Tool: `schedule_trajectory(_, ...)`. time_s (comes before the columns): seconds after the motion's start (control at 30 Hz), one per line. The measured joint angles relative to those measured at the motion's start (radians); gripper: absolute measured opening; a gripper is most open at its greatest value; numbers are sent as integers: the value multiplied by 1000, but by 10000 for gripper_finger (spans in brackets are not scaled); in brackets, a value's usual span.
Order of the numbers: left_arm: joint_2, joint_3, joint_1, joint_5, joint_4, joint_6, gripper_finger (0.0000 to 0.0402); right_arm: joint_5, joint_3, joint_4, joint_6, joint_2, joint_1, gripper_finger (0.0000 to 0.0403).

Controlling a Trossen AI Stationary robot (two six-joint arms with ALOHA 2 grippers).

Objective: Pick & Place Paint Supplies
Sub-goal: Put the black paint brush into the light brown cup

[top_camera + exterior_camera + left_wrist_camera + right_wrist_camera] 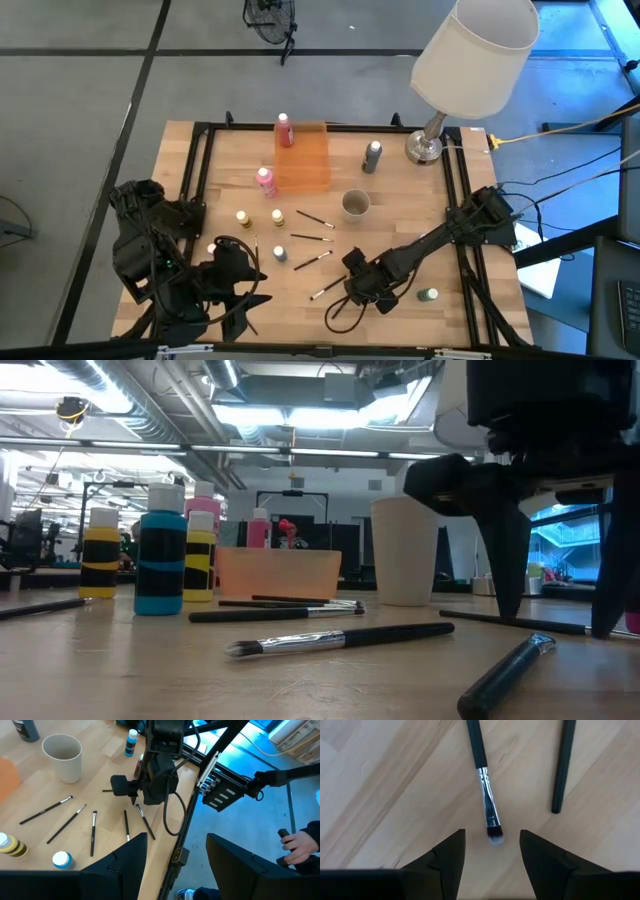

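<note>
Item: thin dark-handled paintbrush with silver ferrule and pale tip (486, 795), which we find flat on the wooden table (375, 780), tip just ahead of our right gripper (490, 851), its jaws spread and empty, handle running straight away; left gripper (175, 852) farther, also spread.

Your right arm reaches in from the right edge, its wrist bent down; the right tool (491, 851) hangs low over the counter (400, 225), fingers parted and empty. Your left arm sits folded at the near-left corner, left tool (176, 855) spread and empty.
</note>
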Motion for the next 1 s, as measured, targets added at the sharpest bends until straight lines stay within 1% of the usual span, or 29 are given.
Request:
schedule_trajectory(0.33,0,0,0,0,0,-7,200,-2,0,12,-5,16,-1,193)
schedule_trajectory(0.43,0,0,0,0,0,-7,200,-36,0,23,-3,16,-4,193)
schedule_trajectory(0.6,1,0,0,0,0,-7,200,-43,0,17,53,16,-18,187)
schedule_trajectory(0.8,22,0,-6,1,0,0,200,-43,26,-44,68,17,-38,179)
schedule_trajectory(0.87,27,0,-6,5,0,1,200,-61,36,-74,68,17,-42,179)
schedule_trajectory(1.0,32,0,-6,21,0,1,200,-77,43,-79,71,17,-46,179)
